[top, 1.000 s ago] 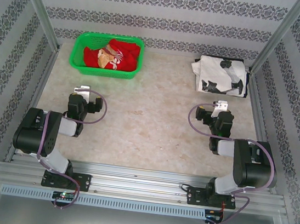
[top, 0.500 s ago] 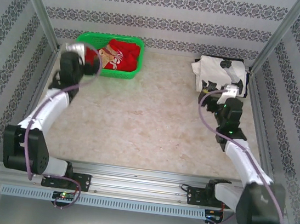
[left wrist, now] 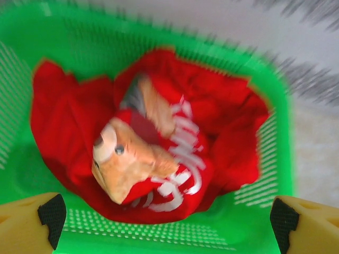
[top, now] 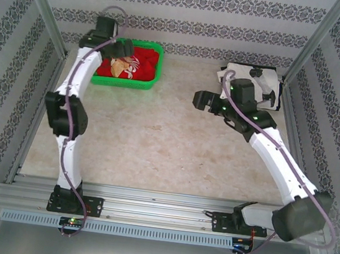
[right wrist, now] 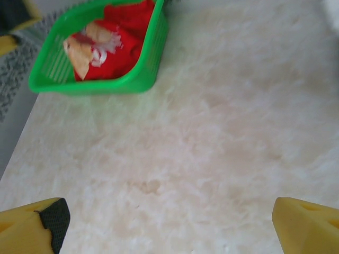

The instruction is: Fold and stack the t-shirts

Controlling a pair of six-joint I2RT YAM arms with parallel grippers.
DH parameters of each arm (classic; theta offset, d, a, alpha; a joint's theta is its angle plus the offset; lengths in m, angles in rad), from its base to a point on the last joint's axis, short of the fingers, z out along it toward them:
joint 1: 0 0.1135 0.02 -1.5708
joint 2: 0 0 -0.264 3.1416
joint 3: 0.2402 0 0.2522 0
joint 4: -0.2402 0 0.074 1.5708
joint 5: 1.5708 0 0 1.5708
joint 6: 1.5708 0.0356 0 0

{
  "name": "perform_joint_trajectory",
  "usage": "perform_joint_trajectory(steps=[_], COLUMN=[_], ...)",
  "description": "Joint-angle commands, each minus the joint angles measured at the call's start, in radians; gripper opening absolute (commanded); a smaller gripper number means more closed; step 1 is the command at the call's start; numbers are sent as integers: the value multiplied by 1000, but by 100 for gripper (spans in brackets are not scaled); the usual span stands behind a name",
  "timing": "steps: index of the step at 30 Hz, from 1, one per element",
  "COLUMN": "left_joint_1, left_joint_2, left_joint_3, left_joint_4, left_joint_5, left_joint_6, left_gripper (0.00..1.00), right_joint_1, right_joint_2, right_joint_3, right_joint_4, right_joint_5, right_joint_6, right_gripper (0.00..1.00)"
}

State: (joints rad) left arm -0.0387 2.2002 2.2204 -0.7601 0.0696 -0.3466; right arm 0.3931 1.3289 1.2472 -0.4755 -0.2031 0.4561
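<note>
The red t-shirt (top: 134, 65) with a brown bear print and white lettering lies crumpled in the green basket (top: 125, 84) at the back left. My left gripper (top: 118, 50) hangs over the basket, open. In the left wrist view the red t-shirt (left wrist: 159, 143) lies just beyond the gripper (left wrist: 167, 219), clear of both pads. The white t-shirt with black blotches (top: 270, 89) lies folded at the back right, partly hidden by my right arm. My right gripper (top: 197, 99) is open above bare table, pointing left toward the basket (right wrist: 100, 85) and the red t-shirt (right wrist: 114, 47).
The marble-patterned table (top: 168, 139) stretches between the basket and the white t-shirt. Patterned walls and metal posts (top: 45, 4) close in the back and both sides. A metal rail (top: 159, 207) runs along the near edge, where the arm bases stand.
Both arms have unfolded from their rest near the front. The left one reached up to the basket; the right one swung from beside the white t-shirt toward the table's middle.
</note>
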Motion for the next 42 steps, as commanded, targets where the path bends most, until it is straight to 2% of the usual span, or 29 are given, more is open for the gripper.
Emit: perform_joint_trajectory(steps=[1, 5, 9, 12, 16, 18, 19, 20, 21, 24, 26, 34, 38, 42], left_joint_1=[-4, -8, -10, -12, -17, -20, -20, -20, -20, -20, -20, -69, -133, -205], left_joint_2=[37, 137, 199, 249, 363, 385, 390, 395, 401, 404, 386, 141, 26, 4], left_joint_3=[103, 163, 174, 197, 339, 348, 343, 344, 344, 378, 411, 441, 446, 508], left_joint_4=[-89, -77, -48, -1, -94, -90, -76, -63, -51, -27, -13, 162, 359, 537], left_joint_5=[-45, -67, -142, -102, -102, -81, -65, -41, -10, 62, 104, 257, 345, 429], left_joint_6=[-42, -55, -68, -70, -101, -109, -110, -111, -114, -132, -140, -183, -300, -443], left_gripper=[100, 100, 100, 100, 97, 93, 88, 77, 57, 17, 2, 0, 0, 0], right_joint_1=[51, 117, 137, 148, 153, 153, 153, 152, 152, 153, 153, 140, 117, 84], right_joint_2=[49, 114, 152, 176, 186, 178, 176, 177, 175, 158, 143, 82, 45, 0], right_joint_3=[66, 97, 114, 121, 124, 120, 117, 114, 111, 90, 77, 17, -23, -61], right_joint_4=[-39, -39, -27, -18, -17, -13, -9, -11, -12, 2, 5, 37, 67, 103], right_joint_5=[-88, -95, -110, -136, -136, -133, -134, -136, -136, -131, -118, -64, -29, -6], right_joint_6=[53, 56, 75, 83, 90, 89, 88, 86, 85, 93, 90, 95, 113, 144], right_gripper=[98, 98, 98, 98, 98, 98, 98, 98, 98, 98, 98, 98, 98, 98])
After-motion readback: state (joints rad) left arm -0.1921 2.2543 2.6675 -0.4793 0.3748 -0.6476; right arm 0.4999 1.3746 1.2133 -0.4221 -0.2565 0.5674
